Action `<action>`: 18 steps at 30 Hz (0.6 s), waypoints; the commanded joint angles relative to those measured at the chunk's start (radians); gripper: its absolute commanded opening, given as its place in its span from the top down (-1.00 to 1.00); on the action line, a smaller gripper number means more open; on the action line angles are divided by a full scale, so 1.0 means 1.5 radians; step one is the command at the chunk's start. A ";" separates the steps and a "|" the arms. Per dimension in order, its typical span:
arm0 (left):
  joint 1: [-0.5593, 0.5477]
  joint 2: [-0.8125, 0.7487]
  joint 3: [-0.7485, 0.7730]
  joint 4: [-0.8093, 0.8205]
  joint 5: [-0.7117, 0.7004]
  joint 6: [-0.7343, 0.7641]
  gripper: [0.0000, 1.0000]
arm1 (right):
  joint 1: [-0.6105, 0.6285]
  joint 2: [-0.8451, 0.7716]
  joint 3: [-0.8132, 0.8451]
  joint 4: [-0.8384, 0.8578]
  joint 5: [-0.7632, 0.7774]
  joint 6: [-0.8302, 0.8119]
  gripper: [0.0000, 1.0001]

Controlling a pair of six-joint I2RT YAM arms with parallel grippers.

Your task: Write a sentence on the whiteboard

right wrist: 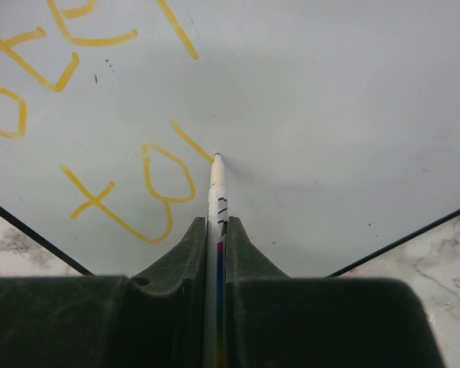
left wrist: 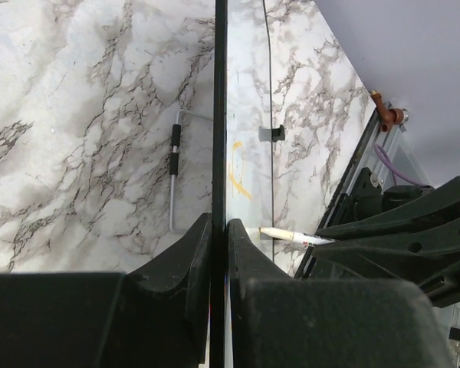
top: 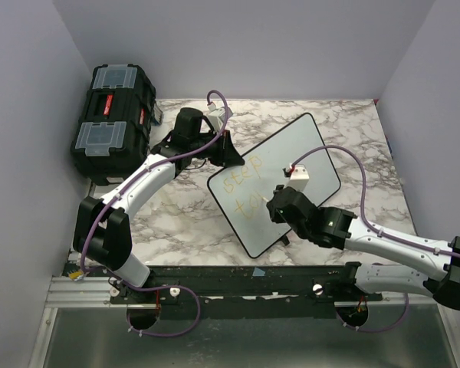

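Observation:
The whiteboard lies askew on the marble table, white with a thin black rim. My left gripper is shut on its far-left rim, and the left wrist view shows the black edge pinched between the jaws. My right gripper is shut on a white marker whose tip touches the board surface. The sentence is yellow-orange handwriting on the board's near-left part. Its strokes lie just left of the tip. The marker also shows in the left wrist view.
A black toolbox with clear lid trays stands at the back left. A thin metal stand with black sleeves is behind the board. Grey walls close in both sides, and a metal rail runs along the near edge.

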 commanded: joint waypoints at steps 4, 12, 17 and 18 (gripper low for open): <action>-0.008 -0.034 0.006 0.065 0.030 0.012 1.00 | -0.008 0.043 0.045 0.016 0.040 -0.040 0.99; -0.008 -0.035 0.004 0.067 0.032 0.012 1.00 | -0.019 0.071 0.065 0.036 0.048 -0.057 0.99; -0.007 -0.034 0.002 0.068 0.031 0.012 1.00 | -0.020 0.064 0.054 0.038 0.039 -0.054 0.99; -0.008 -0.035 0.002 0.068 0.031 0.012 1.00 | -0.020 0.061 0.049 0.035 0.035 -0.050 0.99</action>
